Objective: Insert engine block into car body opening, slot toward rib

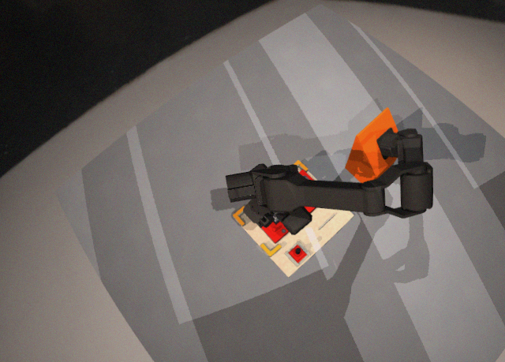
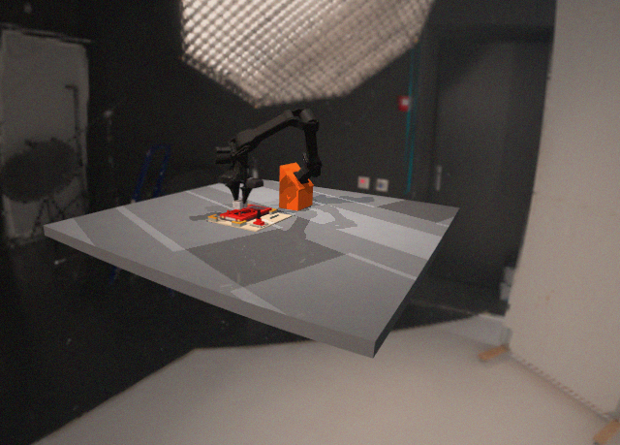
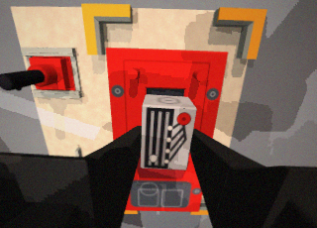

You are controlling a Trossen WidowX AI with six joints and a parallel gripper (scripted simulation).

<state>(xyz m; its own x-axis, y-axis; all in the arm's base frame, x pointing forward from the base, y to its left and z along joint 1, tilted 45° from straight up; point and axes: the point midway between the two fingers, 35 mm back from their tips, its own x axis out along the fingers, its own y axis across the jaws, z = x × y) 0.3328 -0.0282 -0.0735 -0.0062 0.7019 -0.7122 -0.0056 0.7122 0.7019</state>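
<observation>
My gripper (image 3: 165, 133) (image 2: 240, 192) is shut on the engine block (image 3: 160, 124) (image 2: 241, 201), a grey-white box with black stripes and a red round cap. I hold it upright a little above the red car body (image 3: 163, 66) (image 1: 272, 232) (image 2: 239, 213). The dark opening (image 3: 165, 90) in the car body shows just beyond the block's top edge in the wrist view. The car body lies on a beige board (image 3: 64, 121) (image 1: 328, 223) (image 2: 274, 218). In the top view the arm hides the block and most of the car body.
Yellow corner brackets (image 3: 105, 15) (image 3: 243, 17) mark the board by the car body. A red square socket (image 3: 52, 74) (image 1: 297, 253) with a black knob (image 3: 20, 80) sits on the board beside it. An orange stand (image 1: 368, 146) (image 2: 294, 190) carries the arm's base.
</observation>
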